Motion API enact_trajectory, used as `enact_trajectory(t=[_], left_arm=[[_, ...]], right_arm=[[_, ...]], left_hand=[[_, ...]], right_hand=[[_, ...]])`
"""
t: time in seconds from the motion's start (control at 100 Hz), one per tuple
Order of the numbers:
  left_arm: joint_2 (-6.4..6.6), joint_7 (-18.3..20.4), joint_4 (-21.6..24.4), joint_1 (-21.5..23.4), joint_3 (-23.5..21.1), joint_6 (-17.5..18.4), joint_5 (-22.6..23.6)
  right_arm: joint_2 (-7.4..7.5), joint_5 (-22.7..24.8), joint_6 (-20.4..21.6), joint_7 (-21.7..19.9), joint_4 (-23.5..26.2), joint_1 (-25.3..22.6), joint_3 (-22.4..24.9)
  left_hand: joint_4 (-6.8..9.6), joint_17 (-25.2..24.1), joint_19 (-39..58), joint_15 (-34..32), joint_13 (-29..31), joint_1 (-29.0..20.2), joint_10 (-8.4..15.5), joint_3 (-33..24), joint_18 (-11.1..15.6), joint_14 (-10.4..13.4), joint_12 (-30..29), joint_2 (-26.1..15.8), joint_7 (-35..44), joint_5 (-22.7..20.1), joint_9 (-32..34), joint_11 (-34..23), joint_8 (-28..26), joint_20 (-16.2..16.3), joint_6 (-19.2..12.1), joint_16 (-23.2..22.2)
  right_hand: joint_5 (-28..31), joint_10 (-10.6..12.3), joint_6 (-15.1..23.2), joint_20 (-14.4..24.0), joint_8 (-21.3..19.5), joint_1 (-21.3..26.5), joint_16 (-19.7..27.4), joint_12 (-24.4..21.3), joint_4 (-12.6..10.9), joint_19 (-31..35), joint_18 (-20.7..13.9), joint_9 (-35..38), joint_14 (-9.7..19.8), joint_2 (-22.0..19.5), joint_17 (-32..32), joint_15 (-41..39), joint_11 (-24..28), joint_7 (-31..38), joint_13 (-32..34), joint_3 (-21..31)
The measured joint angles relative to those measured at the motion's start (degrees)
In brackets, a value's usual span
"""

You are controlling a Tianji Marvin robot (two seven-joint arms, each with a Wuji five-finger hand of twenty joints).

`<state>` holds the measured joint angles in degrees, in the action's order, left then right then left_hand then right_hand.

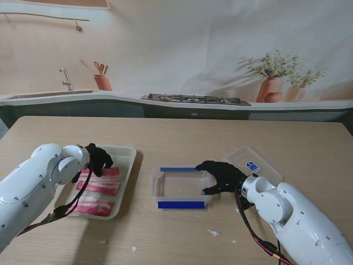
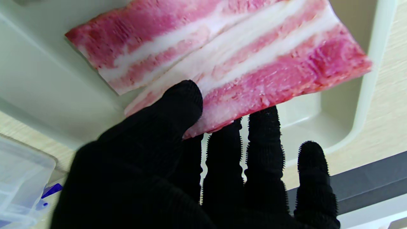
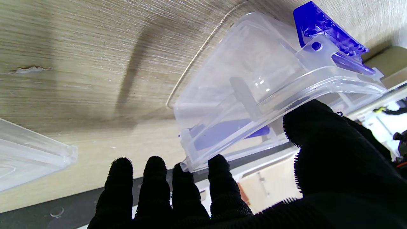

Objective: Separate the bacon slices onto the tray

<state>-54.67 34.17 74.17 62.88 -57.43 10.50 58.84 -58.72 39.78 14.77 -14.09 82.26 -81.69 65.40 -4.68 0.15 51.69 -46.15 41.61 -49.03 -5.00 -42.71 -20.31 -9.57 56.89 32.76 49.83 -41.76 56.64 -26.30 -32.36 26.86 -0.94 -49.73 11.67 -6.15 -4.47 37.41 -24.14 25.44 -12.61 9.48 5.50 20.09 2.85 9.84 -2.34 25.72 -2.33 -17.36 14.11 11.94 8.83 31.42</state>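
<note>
Left robot hand (image 2: pixel 190 165): thumb on top of a bacon slice (image 2: pixel 254 73) and the other fingers at its edge, but it is part open and not pinching that slice. In the stand view this robot hand (image 1: pixel 98 160) sits over the far part of the tray (image 1: pixel 128 160), with that slice touching or overlapping a second slice (image 2: pixel 136 54) directly beyond its fingertips.

Right robot hand (image 1: pixel 220 176): thumb on the rim of the clear box (image 1: pixel 181 187) and fingers against its outer wall, steadying it. The wrist view confirms contact at the rim (image 3: pixel 254 105); the box appears empty from the stand view.

Step in hand, as judged: laying the slice down apart from its neighbours. To do this well, the left robot hand should close on the slice, lower it flat onto bare tray floor, clear of the slice beside it, then release the thumb first so the meat does not cling and drag. Overlap with the adjacent slice is the main defect risk.

Count:
- Bacon slices on the tray: at least three visible, two near the left robot hand and one (image 1: pixel 94 205) nearer to me; exact number under the robot hand cannot be told.
- Trays: one.
- Clear boxes: one, with two blue clips.
- Lids: one (image 1: pixel 255 164), lying on the desk (image 1: pixel 182 138) just beyond the right robot hand.
</note>
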Motion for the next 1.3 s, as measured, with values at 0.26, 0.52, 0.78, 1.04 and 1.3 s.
enact_trajectory(t=[0.26, 0.52, 0.78, 1.04, 1.3], left_arm=[[-0.36, -4.0, -2.3, -0.7, 1.2, -0.1, 1.9], [-0.63, -11.8, -3.9, 0.1, 0.9, 1.0, 5.8], [-0.66, -14.3, -4.0, 1.1, -0.2, 2.9, 11.4], [-0.65, -19.4, -3.9, 2.2, -1.9, 3.6, 13.0], [-1.18, -22.3, -3.1, 4.0, -4.7, 3.4, 9.6]], right_arm=[[0.00, 0.0, 0.0, 0.0, 0.0, 0.0, 0.1], [0.01, 0.0, -0.1, -0.1, 0.0, 0.0, 0.0], [0.02, -0.1, -0.2, -0.2, 0.0, 0.0, -0.1], [0.01, -0.1, -0.2, -0.2, 0.0, 0.0, -0.1], [0.01, -0.2, -0.2, -0.2, 0.0, 0.1, -0.1]], left_hand=[[0.00, -0.4, 0.0, 0.0, -0.6, 0.0, 0.3, 0.6, 0.0, 0.5, -0.4, -0.2, 0.1, 0.0, -0.5, 0.0, 1.1, -0.5, -0.5, 0.7], [-0.61, -0.9, 0.0, 4.9, -3.9, 0.0, 1.5, -0.8, 0.0, 0.6, -8.0, -1.4, -3.3, 1.4, -4.4, 2.3, 11.3, -0.5, -0.5, 5.7], [-0.51, -4.1, -0.1, 16.2, -21.1, 12.1, 1.2, -8.7, 1.5, 0.6, -31.6, -3.0, -23.1, 18.4, -34.4, -2.9, 14.0, -0.9, 5.5, 14.3], [-0.51, -4.8, -3.7, 22.1, -29.1, 14.3, 0.3, -8.8, 2.2, 0.0, -39.5, -3.0, -27.4, 26.9, -43.0, 4.8, 16.7, -3.5, 6.1, 20.1], [-0.51, -4.6, -21.5, 36.9, -36.3, 20.5, -3.8, 0.6, 2.9, 0.0, -48.6, -3.2, -31.0, 30.9, -46.4, 19.6, 19.7, -11.4, 4.5, 29.6]], right_hand=[[0.0, 0.0, 0.0, 0.0, 0.0, 0.0, 0.0, 0.0, 0.0, 0.0, 0.0, 0.0, 0.0, 0.0, 0.0, 0.0, 0.0, 0.0, 0.0, 0.0], [0.0, 0.0, 0.0, 0.0, 0.0, 0.0, 0.0, 0.0, 0.0, 0.0, 0.0, 0.0, 0.0, 0.0, 0.0, 0.0, 0.0, 0.0, 0.0, 0.0], [0.0, 0.0, 0.0, 0.0, 0.0, 0.0, 0.0, 0.0, 0.0, 0.0, 0.0, -0.4, 0.0, 0.0, 0.0, 0.0, 0.0, 0.0, 0.0, 0.0], [0.0, 0.0, 0.0, 0.0, 0.0, 0.0, 0.0, 0.0, 0.0, 0.0, 0.0, -0.4, 0.0, 0.0, 0.0, 0.0, 0.0, 0.0, 0.0, 0.0], [0.0, 0.0, 0.0, 0.0, 0.0, 0.0, 0.0, 0.0, 0.0, 0.0, 0.0, -0.4, 0.0, 0.0, 0.0, 0.0, 0.0, 0.0, 0.0, 0.0]])
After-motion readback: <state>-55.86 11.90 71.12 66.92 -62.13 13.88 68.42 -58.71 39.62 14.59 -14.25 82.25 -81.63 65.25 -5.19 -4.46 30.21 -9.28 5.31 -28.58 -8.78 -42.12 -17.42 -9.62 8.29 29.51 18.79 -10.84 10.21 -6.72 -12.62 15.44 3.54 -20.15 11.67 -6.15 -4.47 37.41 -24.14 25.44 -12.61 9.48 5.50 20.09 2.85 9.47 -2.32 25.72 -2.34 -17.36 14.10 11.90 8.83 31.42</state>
